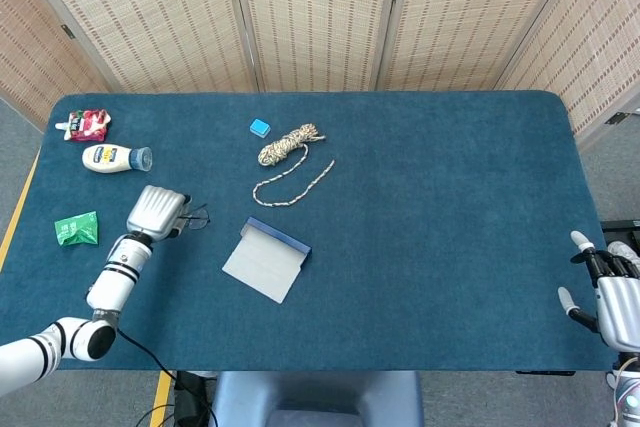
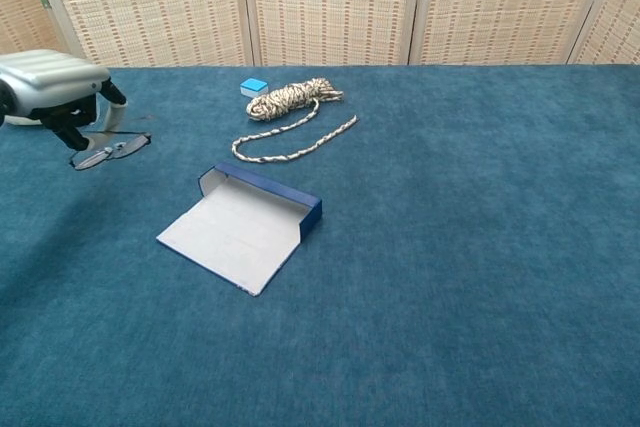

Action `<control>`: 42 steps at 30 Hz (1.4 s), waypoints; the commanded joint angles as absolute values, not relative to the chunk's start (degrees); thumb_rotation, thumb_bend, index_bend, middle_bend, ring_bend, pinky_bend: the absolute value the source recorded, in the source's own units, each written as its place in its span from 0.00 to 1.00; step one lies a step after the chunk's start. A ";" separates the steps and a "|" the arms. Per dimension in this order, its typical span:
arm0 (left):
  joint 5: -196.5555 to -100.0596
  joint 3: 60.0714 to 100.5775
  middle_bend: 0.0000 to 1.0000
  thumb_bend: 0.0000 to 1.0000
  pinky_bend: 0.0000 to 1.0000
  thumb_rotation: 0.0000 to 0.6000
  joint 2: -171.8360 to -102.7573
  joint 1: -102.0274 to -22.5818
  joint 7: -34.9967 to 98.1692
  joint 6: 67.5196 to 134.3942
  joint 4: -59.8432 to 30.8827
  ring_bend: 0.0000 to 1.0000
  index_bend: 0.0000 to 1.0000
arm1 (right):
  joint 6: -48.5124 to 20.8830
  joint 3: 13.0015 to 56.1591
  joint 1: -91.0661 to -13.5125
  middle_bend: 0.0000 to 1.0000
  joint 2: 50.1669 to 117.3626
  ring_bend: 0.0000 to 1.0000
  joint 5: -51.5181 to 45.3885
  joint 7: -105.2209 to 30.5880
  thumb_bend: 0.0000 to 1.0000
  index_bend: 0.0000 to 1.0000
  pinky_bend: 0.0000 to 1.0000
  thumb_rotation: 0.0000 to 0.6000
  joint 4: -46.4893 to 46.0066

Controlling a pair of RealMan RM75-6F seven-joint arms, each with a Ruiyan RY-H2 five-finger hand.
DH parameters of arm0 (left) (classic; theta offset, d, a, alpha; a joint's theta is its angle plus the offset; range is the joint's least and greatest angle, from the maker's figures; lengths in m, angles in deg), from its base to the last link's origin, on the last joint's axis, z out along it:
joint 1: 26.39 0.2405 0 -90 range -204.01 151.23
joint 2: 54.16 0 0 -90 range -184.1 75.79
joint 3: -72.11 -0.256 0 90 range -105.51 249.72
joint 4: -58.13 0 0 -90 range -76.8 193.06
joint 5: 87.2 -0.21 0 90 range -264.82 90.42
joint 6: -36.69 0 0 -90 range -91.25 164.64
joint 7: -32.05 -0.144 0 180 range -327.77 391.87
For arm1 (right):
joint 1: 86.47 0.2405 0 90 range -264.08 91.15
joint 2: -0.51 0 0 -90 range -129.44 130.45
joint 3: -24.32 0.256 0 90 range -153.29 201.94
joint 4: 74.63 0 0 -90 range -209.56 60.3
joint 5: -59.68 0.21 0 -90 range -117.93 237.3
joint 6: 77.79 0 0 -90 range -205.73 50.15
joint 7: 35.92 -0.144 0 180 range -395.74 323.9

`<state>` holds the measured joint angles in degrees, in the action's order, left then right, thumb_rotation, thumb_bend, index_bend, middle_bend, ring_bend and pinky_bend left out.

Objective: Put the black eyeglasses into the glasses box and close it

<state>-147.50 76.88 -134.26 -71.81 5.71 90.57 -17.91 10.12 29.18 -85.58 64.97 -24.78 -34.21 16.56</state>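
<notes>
Under the left hand fingers: one pair of black eyeglasses is hanging pinched, lifted off the table | one glasses box is lying open nearby | right hand is idling at the table edge, fingers apart, holding nothing

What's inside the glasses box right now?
Nothing: the glasses box lies open, showing only its pale lining. The eyeglasses hang from the left robot hand. The strip behind its blue wall is hidden.
</notes>
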 commanded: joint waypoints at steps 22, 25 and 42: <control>-162.35 74.42 1.00 0.49 0.84 1.00 -141.70 -73.83 -9.04 94.72 -26.89 0.99 0.72 | 10.34 28.95 -86.07 0.37 64.93 0.29 -24.39 -34.80 0.33 0.10 0.24 1.00 16.14; -162.80 74.61 1.00 0.49 0.84 1.00 -144.29 -74.35 -10.86 94.65 -23.89 0.99 0.72 | 10.21 28.98 -86.03 0.37 65.02 0.29 -24.30 -34.97 0.33 0.10 0.24 1.00 15.97; -159.14 74.95 1.00 0.49 0.84 1.00 -145.47 -73.25 -17.93 94.30 -24.99 0.97 0.22 | 9.91 29.09 -86.00 0.37 65.41 0.29 -24.03 -36.06 0.33 0.10 0.24 1.00 14.66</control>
